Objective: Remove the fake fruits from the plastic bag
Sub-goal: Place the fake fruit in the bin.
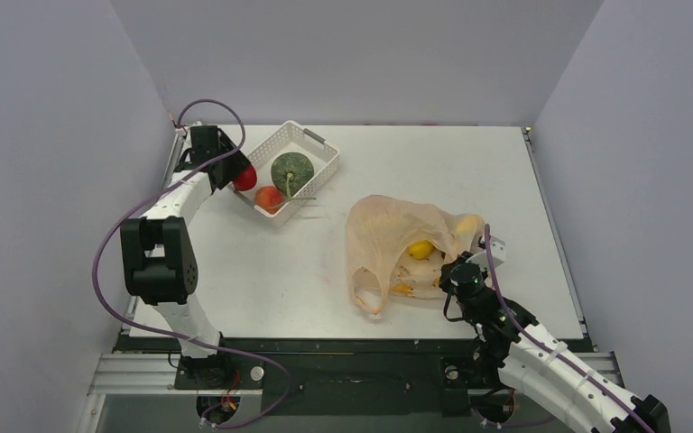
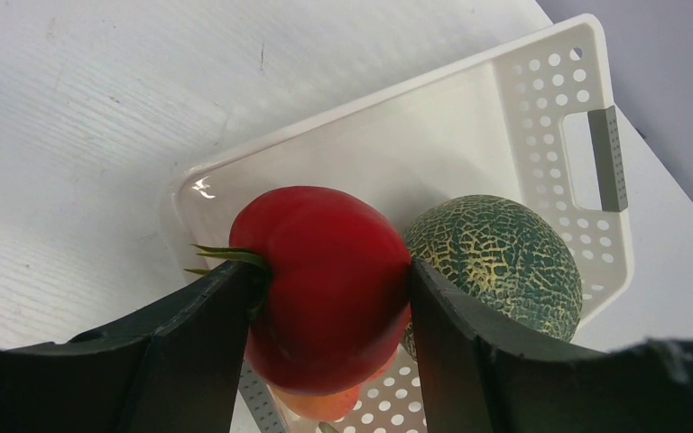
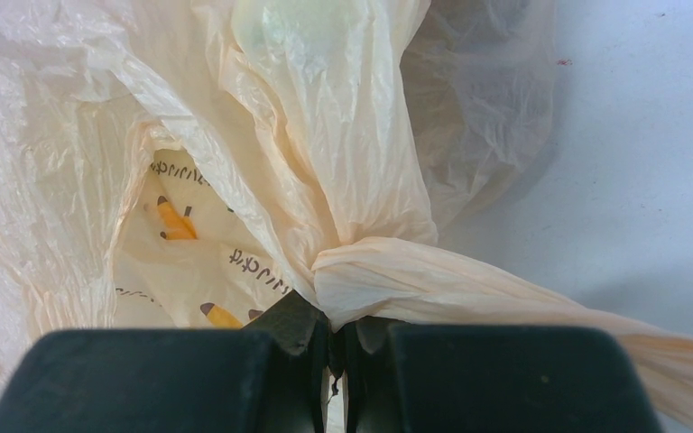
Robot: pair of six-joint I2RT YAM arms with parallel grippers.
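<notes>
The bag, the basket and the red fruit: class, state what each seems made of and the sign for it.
Bag: thin translucent pale-orange plastic film; it crinkles and bunches where the right tool pinches it. Basket: rigid white moulded plastic, smooth, with punched holes. Red fruit: probably hard plastic, smooth and slightly glossy, though the look alone leaves it open.

Much of the fruit is veiled, covered or cropped.

Through the plastic bag (image 1: pixel 381 236) only a yellow oval fruit (image 1: pixel 420 250) reads plainly; a yellow smear (image 1: pixel 463 224) at its far right corner is too veiled to name. In the right wrist view, a pale greenish lump (image 3: pixel 293 23) behind the film is cut by the top edge. In the left wrist view, the peach (image 2: pixel 325 404) is a sliver under the red fruit (image 2: pixel 325 307). The fingers (image 2: pixel 469 361) of the left gripper (image 2: pixel 332 271) hide the melon's (image 2: pixel 496 257) underside and the basket's (image 2: pixel 541 99) near end.
</notes>
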